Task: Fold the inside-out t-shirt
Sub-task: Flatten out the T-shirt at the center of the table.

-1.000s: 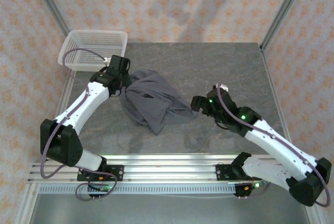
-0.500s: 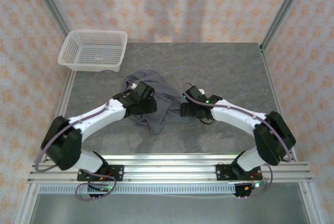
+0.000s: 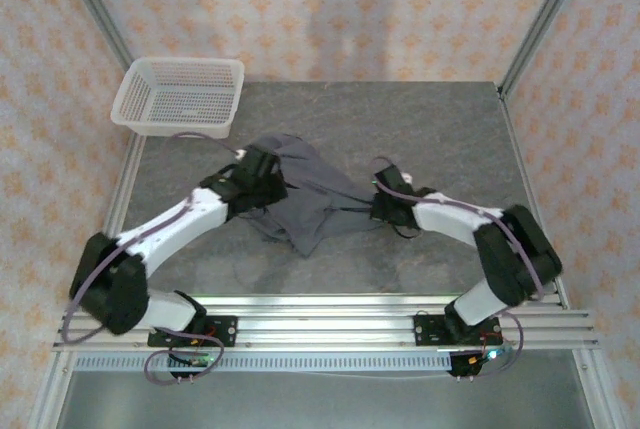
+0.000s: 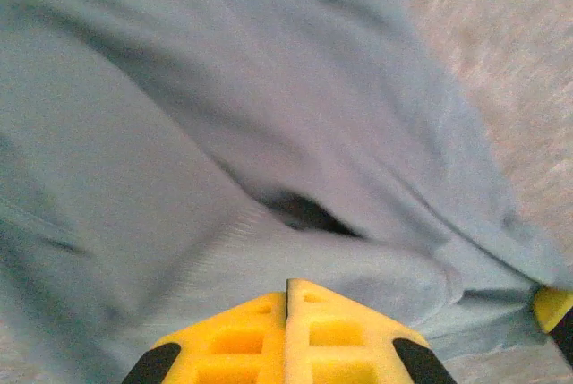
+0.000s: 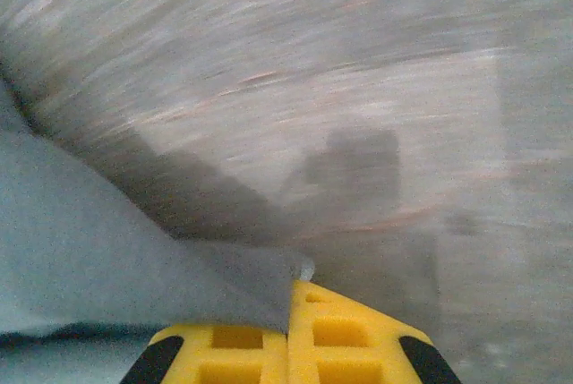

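The grey stone-patterned table (image 3: 440,129) filled the floor of the cell, and the inside-out t-shirt (image 3: 312,199) lay on it left of the middle, between the two arms and nearer than the white mesh basket (image 3: 180,97), which sat at the far left corner apart from the cloth. The shirt was a plain dark slate-grey heap, crumpled and unfolded, with soft ridges running across it, one lobe reaching to the far side and a pointed tail hanging toward the near edge. Its right side was drawn out in a taut strip toward the right arm. The left gripper (image 3: 260,169) hovered above the shirt's left part; in its wrist view the yellow fingers (image 4: 242,339) were pressed together, closed on nothing, with the shirt lying below their tips. The right gripper (image 3: 385,206) was at the shirt's right edge, its fingers (image 5: 345,339) likewise clamped, pinching a thin corner of fabric just above the blurred tabletop.
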{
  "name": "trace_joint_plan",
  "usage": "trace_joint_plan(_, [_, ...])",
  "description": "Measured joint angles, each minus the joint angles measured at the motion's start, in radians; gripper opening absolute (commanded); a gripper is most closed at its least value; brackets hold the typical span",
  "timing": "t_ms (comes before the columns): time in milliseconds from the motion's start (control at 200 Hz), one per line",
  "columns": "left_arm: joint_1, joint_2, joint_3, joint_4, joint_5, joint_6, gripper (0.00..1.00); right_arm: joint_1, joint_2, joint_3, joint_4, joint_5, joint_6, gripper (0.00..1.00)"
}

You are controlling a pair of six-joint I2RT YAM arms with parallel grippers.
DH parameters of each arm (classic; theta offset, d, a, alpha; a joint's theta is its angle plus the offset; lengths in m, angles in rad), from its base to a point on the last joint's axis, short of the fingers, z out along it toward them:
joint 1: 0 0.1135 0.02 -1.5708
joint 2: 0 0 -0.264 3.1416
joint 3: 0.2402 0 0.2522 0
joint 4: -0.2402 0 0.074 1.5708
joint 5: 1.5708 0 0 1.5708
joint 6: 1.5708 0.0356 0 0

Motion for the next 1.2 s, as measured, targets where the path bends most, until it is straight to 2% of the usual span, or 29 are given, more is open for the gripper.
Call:
trace_joint_plan(60, [0.024, -0.084, 0.003, 0.004, 0.017, -0.003, 0.0, -0.052, -0.051, -0.04, 0.002, 0.007, 0.008, 0.01])
trace_joint_plan(85, [0.025, -0.111, 0.01, 0.003, 0.027, -0.002, 0.0, -0.067, -0.062, -0.048, -0.002, 0.011, 0.01, 0.09])
trace_joint_plan(150, [0.021, -0.145, 0.043, 0.004, 0.061, 0.009, 0.0, -0.077, -0.065, -0.049, -0.018, 0.001, 0.008, 0.39])
trace_joint_plan(240, [0.014, -0.135, 0.085, 0.005, 0.086, 0.031, 0.02, -0.057, -0.071, -0.039, -0.044, -0.028, -0.001, 0.53])
trace_joint_plan(420, [0.011, -0.096, 0.065, -0.025, 0.074, 0.074, 0.29, 0.11, -0.185, 0.007, -0.055, -0.023, -0.021, 0.57])
trace_joint_plan(500, [0.011, -0.102, 0.036, -0.034, 0.067, 0.079, 0.33, 0.146, -0.192, 0.057, -0.032, -0.053, -0.024, 0.57])
trace_joint_plan(580, [0.011, -0.113, 0.018, -0.04, 0.062, 0.089, 0.36, 0.153, -0.135, 0.12, -0.011, -0.093, -0.028, 0.58])
trace_joint_plan(721, [0.011, -0.133, 0.013, -0.04, 0.06, 0.094, 0.41, 0.153, 0.035, 0.232, -0.001, -0.134, -0.029, 0.68])
trace_joint_plan(766, [0.011, -0.14, 0.011, -0.04, 0.06, 0.095, 0.42, 0.154, 0.09, 0.258, -0.002, -0.134, -0.032, 0.67])
trace_joint_plan(796, [0.011, -0.143, 0.011, -0.04, 0.06, 0.095, 0.42, 0.154, 0.123, 0.272, -0.004, -0.135, -0.031, 0.62])
trace_joint_plan(901, [0.011, -0.155, -0.001, -0.041, 0.06, 0.095, 0.43, 0.154, 0.205, 0.3, -0.015, -0.163, -0.027, 0.23])
trace_joint_plan(1011, [0.011, -0.17, -0.013, -0.049, 0.054, 0.096, 0.43, 0.157, 0.189, 0.298, -0.037, -0.175, -0.019, 0.0])
trace_joint_plan(1201, [0.013, -0.177, -0.013, -0.065, 0.029, 0.1, 0.43, 0.157, 0.003, 0.265, -0.08, -0.134, -0.013, 0.0])
